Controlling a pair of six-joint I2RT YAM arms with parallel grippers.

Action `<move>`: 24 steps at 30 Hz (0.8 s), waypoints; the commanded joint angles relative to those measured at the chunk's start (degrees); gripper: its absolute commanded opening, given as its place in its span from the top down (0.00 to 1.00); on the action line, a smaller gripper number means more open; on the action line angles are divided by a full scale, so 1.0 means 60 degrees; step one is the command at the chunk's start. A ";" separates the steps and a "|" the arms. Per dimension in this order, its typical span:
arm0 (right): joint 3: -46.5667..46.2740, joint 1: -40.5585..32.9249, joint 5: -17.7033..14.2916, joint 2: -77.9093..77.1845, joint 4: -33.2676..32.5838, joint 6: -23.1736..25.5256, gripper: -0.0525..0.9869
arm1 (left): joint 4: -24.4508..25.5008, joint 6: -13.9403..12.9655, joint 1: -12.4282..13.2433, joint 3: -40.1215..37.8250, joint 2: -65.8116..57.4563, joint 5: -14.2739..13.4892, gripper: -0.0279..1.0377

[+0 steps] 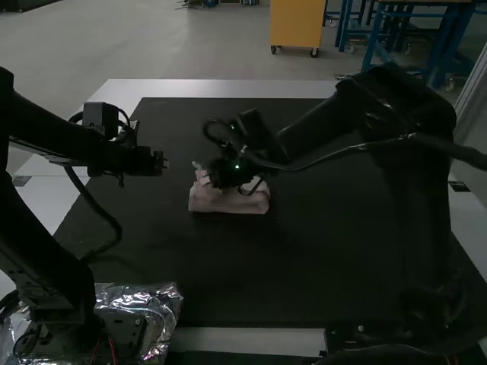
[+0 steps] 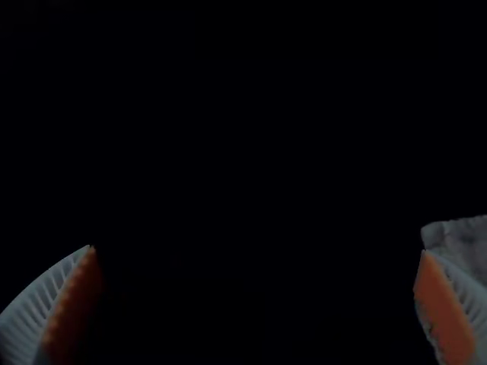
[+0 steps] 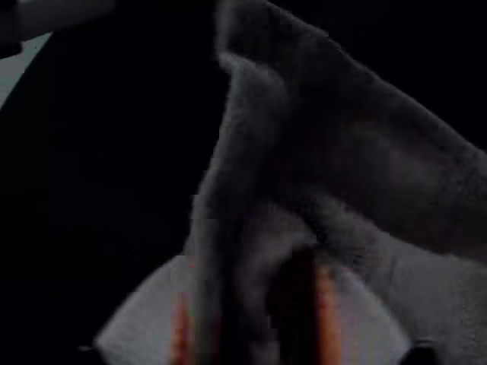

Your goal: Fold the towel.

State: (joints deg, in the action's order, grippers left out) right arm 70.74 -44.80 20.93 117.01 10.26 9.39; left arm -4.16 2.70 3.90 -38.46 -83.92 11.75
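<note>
Towel: you have it as a pale pink, compact folded bundle [image 1: 228, 201] on the dark mat [image 1: 319, 274], a little left of the mat's middle. Its long side runs left to right in the high view, and a small peak of cloth stands at its far left corner. How many layers it has, you cannot tell.
Towel, close up: your right wrist view shows a raised ridge of cloth beside a broader flap with a soft, rounded fold.
Left gripper: your left gripper [image 1: 162, 162] is over the mat, left of the towel and apart from it. Its white ribbed fingers stand wide, with orange pads [image 2: 445, 315] facing each other and nothing held between them. In its wrist view, a towel corner shows near one finger.
Right gripper: your right gripper [image 1: 221, 175] is at the towel's far side, its arm spanning the mat from the right. You cannot tell whether it has a grip on the cloth.
Foil: a crinkled silver sheet [image 1: 165, 304] lies around the left arm's base.
Table: its pale surface [image 1: 221, 88] borders the mat.
</note>
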 commanded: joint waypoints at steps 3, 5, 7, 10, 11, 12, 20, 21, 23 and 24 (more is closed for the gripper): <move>0.0354 -0.0195 0.0189 -0.0737 -0.0216 -0.0393 0.21 | -0.0302 0.0107 0.0082 0.0052 0.0290 -0.0449 0.07; 0.0178 -0.0122 -0.0104 -0.1118 -0.0114 -0.0407 0.20 | -0.0419 0.0209 0.0082 0.0067 0.0290 -0.0522 0.07; -0.0115 -0.0034 -0.0148 -0.1396 0.0282 -0.0407 0.34 | -0.0551 0.0224 0.0097 0.0081 0.0290 -0.0522 0.07; -0.0745 0.0215 -0.0177 -0.1587 0.1322 -0.0349 0.92 | -0.0595 0.0239 0.0068 0.0096 0.0290 -0.0522 0.07; -0.0906 0.0288 -0.0309 -0.1587 0.1586 -0.0319 0.97 | -0.0595 0.0239 0.0053 0.0111 0.0290 -0.0522 0.07; -0.1053 0.0303 -0.0324 -0.1587 0.1688 -0.0334 0.97 | -0.0595 0.0239 0.0053 0.0111 0.0290 -0.0566 0.07; -0.1873 0.0567 -0.0353 -0.0942 0.2728 -0.0290 0.97 | -0.0786 0.0370 0.0009 0.0184 0.0290 -0.1123 0.07; -0.1902 0.0596 -0.0353 -0.0810 0.2860 -0.0276 0.97 | -0.0800 0.0429 0.0024 0.0184 0.0290 -0.1123 0.07; -0.1917 0.0684 -0.0339 -0.0517 0.3065 -0.0246 0.97 | -0.0771 0.0444 0.0009 0.0169 0.0290 -0.1123 0.07; -0.1917 0.0728 -0.0339 -0.0371 0.3138 -0.0246 0.97 | -0.0756 0.0458 0.0009 0.0155 0.0305 -0.1123 0.07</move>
State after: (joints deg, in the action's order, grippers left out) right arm 59.07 -41.69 19.35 113.43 27.97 7.60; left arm -8.40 4.45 3.90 -37.58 -83.92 5.96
